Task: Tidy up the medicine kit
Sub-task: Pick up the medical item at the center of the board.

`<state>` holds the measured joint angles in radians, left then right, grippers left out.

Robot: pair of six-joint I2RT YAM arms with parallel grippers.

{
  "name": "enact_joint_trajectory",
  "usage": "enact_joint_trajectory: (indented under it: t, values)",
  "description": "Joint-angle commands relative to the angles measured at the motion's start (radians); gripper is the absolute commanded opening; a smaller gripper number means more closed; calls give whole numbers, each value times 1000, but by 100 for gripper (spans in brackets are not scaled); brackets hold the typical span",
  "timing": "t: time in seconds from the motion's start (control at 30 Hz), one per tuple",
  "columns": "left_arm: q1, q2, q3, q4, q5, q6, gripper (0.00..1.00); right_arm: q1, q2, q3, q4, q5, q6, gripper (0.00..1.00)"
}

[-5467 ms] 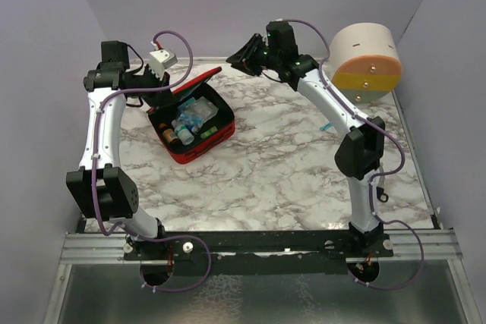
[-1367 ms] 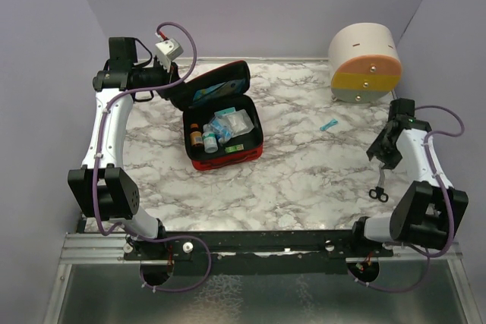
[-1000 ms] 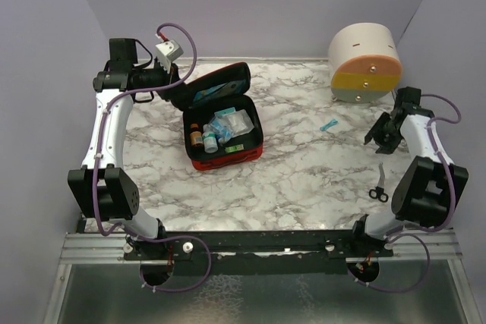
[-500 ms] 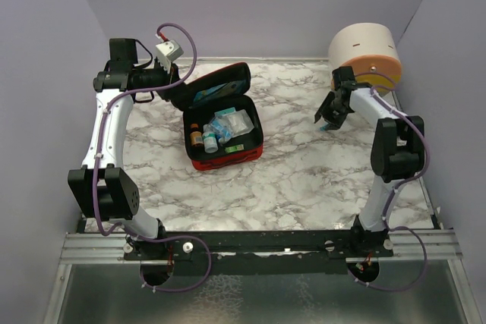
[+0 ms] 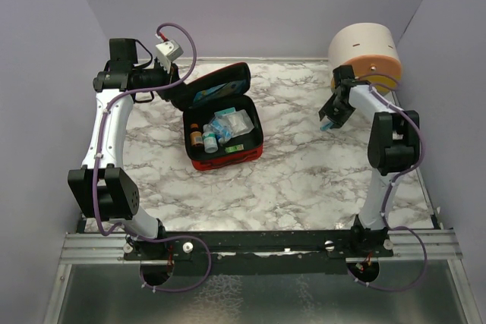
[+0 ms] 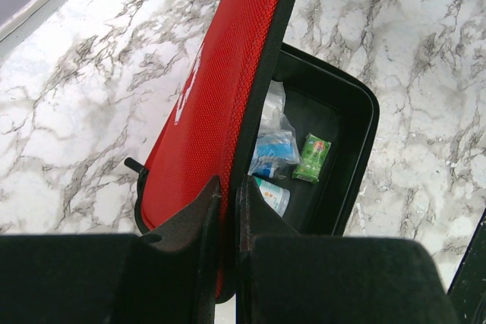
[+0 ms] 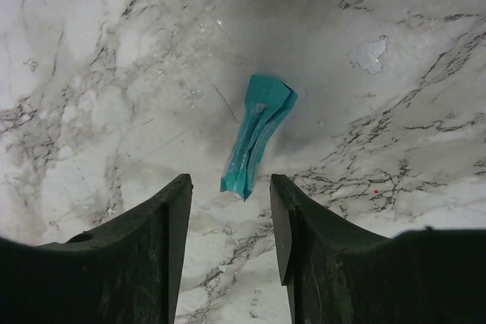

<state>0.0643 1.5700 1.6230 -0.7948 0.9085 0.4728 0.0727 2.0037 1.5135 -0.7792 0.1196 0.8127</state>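
Firstly, far left: the left gripper (image 6: 228, 187) has its fingers pinched together on the rim of the red lid (image 6: 220, 73), holding it up steeply over the medicine kit (image 5: 228, 158). The kit sits left of centre on the marble table (image 5: 304, 187), tray open, with bottles and a green box (image 6: 314, 158) inside.

Risk: the pinch is narrow and right at the edge. If the fabric slips out, the lid likely drops over the tray and blocks any drop-in. A tug from that arm could also drag the light case.

Right side: the right gripper (image 7: 230, 181) hangs over a teal packet (image 7: 257, 136), fingers apart, one on each side of its near end, seemingly not touching.

Risk: the packet is thin and flat on hard marble. Closing too high would probably miss it; too low would scrape the tips or skid it off. It lies askew to the fingers, so it may twist.

Room: bare marble between kit and packet makes a good carrying lane. The round drawer container (image 5: 366, 55) is close behind the right gripper, and the back wall is near the left arm, so there is little slack at either spot.
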Motion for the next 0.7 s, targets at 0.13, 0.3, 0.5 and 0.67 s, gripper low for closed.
enact_joint_trajectory:
  t: [0.13, 0.3, 0.5, 0.67]
  values:
    - [25, 28, -18, -59, -114, 1, 0, -2, 70, -6, 3, 44, 80, 41]
    - [25, 28, -21, -58, -114, 1, 0, -3, 43, -72, 23, 53, 97, 9]
    - [24, 33, -20, -58, -115, 3, 0, 18, -17, -88, 46, 25, 77, 1]
    - [24, 37, -9, -60, -119, 1, 0, 184, -77, 43, 77, -30, -19, 1]
